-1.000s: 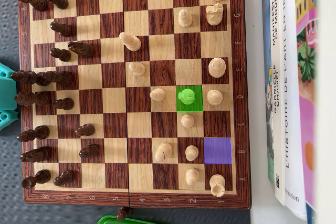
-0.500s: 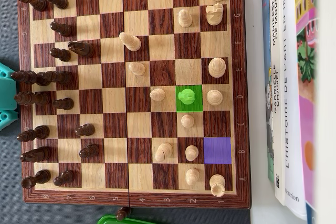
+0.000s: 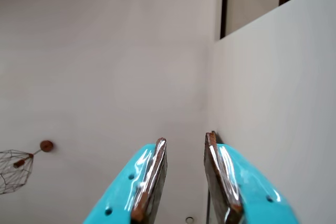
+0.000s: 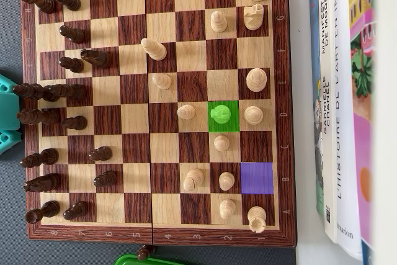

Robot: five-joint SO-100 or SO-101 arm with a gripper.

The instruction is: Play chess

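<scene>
My claw (image 3: 185, 174) points up at a bare wall with its two fingers a little apart and nothing in them — parked off the chessboard (image 4: 158, 235), I think, so I can see the green-marked piece (image 4: 220, 115) and the purple square (image 4: 256, 177).

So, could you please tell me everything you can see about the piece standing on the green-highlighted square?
The green-tinted piece is a knight with a horse-shaped head, seen from above. It stands upright, centred on the green square in the board's second column from the right. The overlay hides its own colour. Nothing touches it; light pieces occupy adjacent squares.
</scene>
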